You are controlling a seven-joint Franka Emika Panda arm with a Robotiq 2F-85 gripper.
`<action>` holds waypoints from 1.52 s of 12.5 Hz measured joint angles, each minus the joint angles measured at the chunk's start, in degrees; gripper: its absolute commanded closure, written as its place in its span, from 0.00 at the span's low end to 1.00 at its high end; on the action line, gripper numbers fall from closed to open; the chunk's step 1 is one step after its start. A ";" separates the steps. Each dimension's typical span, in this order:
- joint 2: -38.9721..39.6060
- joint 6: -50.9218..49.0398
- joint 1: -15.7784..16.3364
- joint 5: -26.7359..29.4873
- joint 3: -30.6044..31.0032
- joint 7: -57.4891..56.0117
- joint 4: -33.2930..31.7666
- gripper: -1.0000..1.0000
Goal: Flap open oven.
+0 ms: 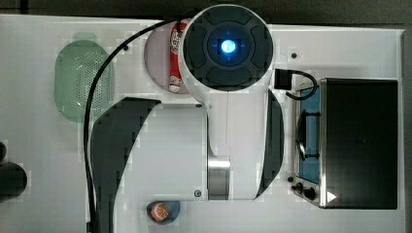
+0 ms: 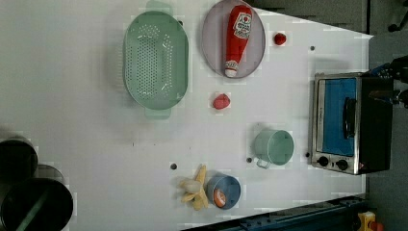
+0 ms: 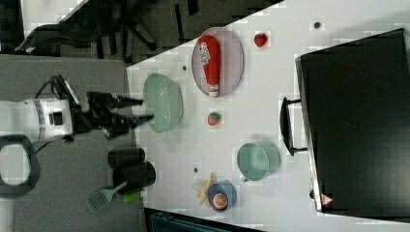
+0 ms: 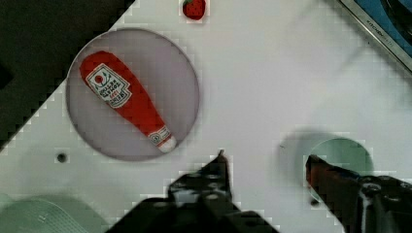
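Your gripper (image 4: 266, 162) is hanging well above the white table (image 4: 272, 73) with its jaws spread apart and nothing between them. Straight under the jaws is bare tabletop, with the ketchup bottle (image 4: 127, 103) lying on its grey plate (image 4: 87, 131) off one fingertip and the green cup (image 4: 342, 153) just behind the other finger (image 4: 335, 182).

The oven (image 2: 350, 122) is well away from the jaws, at the table edge on the left view's right. Its door is closed. The blue door panel (image 2: 339, 115) and dark bar handle (image 2: 349, 117) face back across the table toward the cup and plate. Its long axis runs along that table edge, and the handle runs the same way. The black knobs (image 2: 332, 163) sit at the end of the front nearest the blue bowl (image 2: 225, 191).

A strawberry (image 4: 194, 8) lies beyond the plate, well clear of the jaws.
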 measured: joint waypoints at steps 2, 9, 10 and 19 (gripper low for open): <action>-9.82 -9.63 -0.05 0.00 -0.46 -0.10 -9.06 0.10; -25.11 -9.94 -0.73 0.30 -2.25 -0.99 -6.71 0.43; -24.42 -10.07 -0.73 0.79 -2.20 -0.99 -6.83 0.54; -19.16 -9.27 -1.25 -0.69 -2.84 -12.15 -15.55 0.83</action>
